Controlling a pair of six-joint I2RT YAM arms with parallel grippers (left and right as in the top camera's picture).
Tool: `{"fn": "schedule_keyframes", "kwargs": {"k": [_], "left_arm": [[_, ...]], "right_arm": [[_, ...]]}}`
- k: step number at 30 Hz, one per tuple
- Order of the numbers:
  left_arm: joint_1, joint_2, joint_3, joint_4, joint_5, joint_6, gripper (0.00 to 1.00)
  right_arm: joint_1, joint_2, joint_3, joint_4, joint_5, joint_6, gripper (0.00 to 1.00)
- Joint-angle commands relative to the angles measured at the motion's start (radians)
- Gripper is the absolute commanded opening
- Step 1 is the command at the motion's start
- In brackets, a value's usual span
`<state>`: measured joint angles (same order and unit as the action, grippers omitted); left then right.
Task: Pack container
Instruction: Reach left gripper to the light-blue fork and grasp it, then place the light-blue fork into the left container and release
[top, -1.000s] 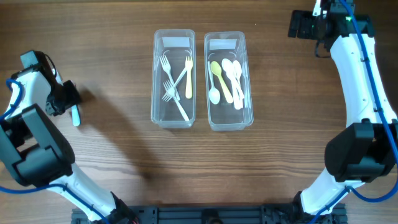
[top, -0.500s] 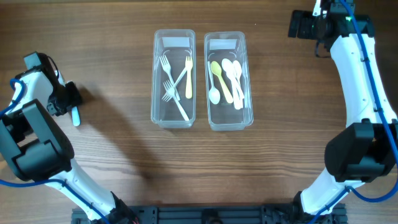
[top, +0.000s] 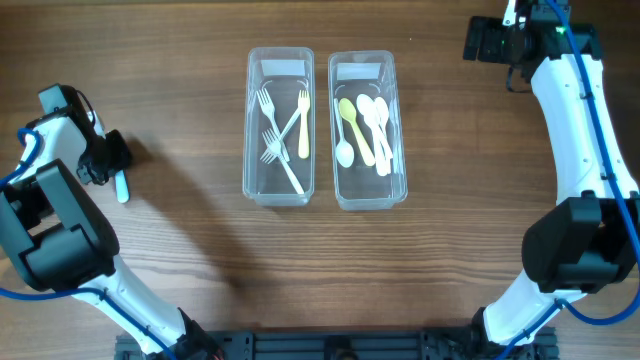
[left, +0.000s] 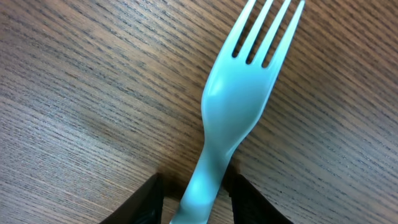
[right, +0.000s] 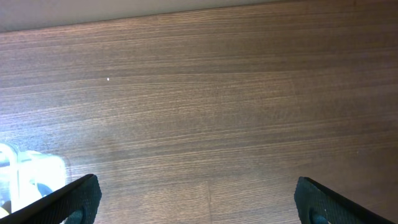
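A light blue plastic fork lies on the wooden table at the far left, tines pointing away from the wrist in the left wrist view. My left gripper is low over it, and its two fingers are closing around the fork's handle. A clear container holds several white and yellow forks. A second clear container beside it holds several white and yellow spoons. My right gripper hangs wide open and empty over bare wood at the far right back.
The two containers stand side by side at the table's middle back. The corner of one shows at the left edge of the right wrist view. The table's far edge runs just behind the right gripper.
My left arm has shifted slightly at the fork. The fork, the containers and the right arm have not moved.
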<state>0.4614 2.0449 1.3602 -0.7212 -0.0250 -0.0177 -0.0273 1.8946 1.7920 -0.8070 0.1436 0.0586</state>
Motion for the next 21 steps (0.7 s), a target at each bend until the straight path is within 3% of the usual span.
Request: {"fn": "schedule_keyframes", "kwargs": {"k": [1,3,5,14,21], "left_arm": [[0.005,0.031,-0.02,0.0,0.043,0.01,0.23],[0.005,0.031,-0.02,0.0,0.042,0.01,0.1],[0.005,0.029,-0.012,-0.005,0.042,0.01,0.04],[-0.045,-0.04,0.244,-0.183,0.06,-0.016,0.04],[-0.266,-0.1,0.416,-0.238,0.281,-0.127,0.04]], "right_arm": [[0.002,0.0,0.0,0.003,0.017,-0.006,1.0],[0.002,0.0,0.0,0.003,0.017,-0.006,1.0],[0.002,0.0,0.0,0.003,0.017,-0.006,1.0],[0.002,0.0,0.0,0.003,0.017,-0.005,1.0],[0.002,0.0,0.0,0.003,0.017,-0.006,1.0]]}}
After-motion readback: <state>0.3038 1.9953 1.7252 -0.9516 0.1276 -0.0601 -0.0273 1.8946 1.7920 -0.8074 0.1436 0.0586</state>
